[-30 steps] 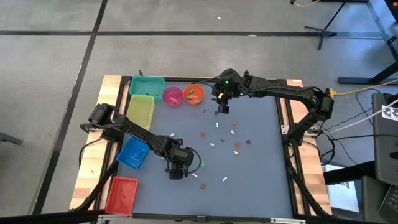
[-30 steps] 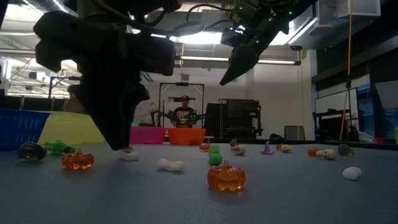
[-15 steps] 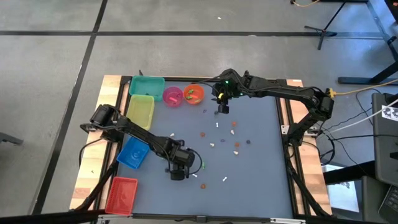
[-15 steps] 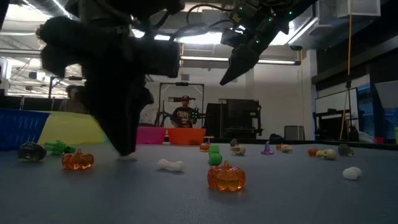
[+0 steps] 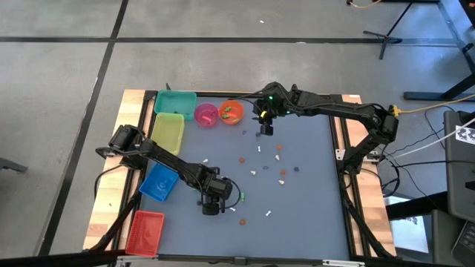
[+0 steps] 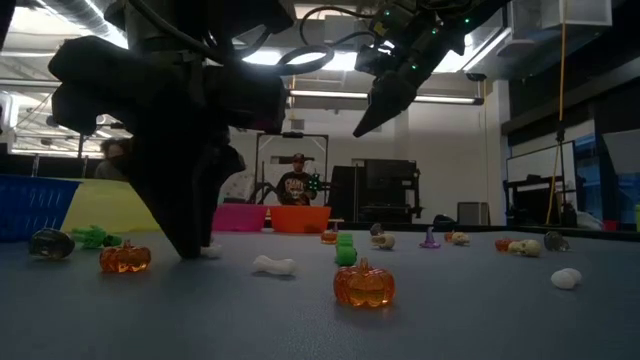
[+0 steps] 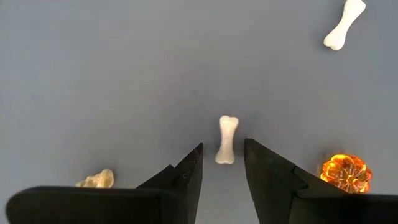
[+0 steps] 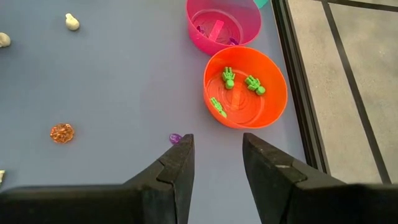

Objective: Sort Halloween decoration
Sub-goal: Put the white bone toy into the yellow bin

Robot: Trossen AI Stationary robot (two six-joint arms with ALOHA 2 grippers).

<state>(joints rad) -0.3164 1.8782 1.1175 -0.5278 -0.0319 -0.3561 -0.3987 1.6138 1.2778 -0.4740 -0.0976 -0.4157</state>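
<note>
Halloween decoration pieces lie scattered on the grey table (image 5: 312,215): white bones, orange pumpkins (image 6: 364,283), small green and purple bits. My left gripper (image 7: 222,152) points down near the table's front left and is open. A white bone (image 7: 226,139) lies flat on the table, its near end between the fingertips, with a gap on each side. My right gripper (image 8: 217,142) hangs open and empty high over the far middle, close to the orange bowl (image 8: 208,93). That bowl holds three green figures (image 8: 229,77).
A teal bin (image 5: 176,102), yellow bin (image 5: 168,132), blue bin (image 5: 159,182) and red bin (image 5: 145,231) line the left side. A pink bowl (image 5: 205,114) stands beside the orange one. An orange pumpkin (image 7: 346,172) and a cream skull (image 7: 96,180) flank my left gripper.
</note>
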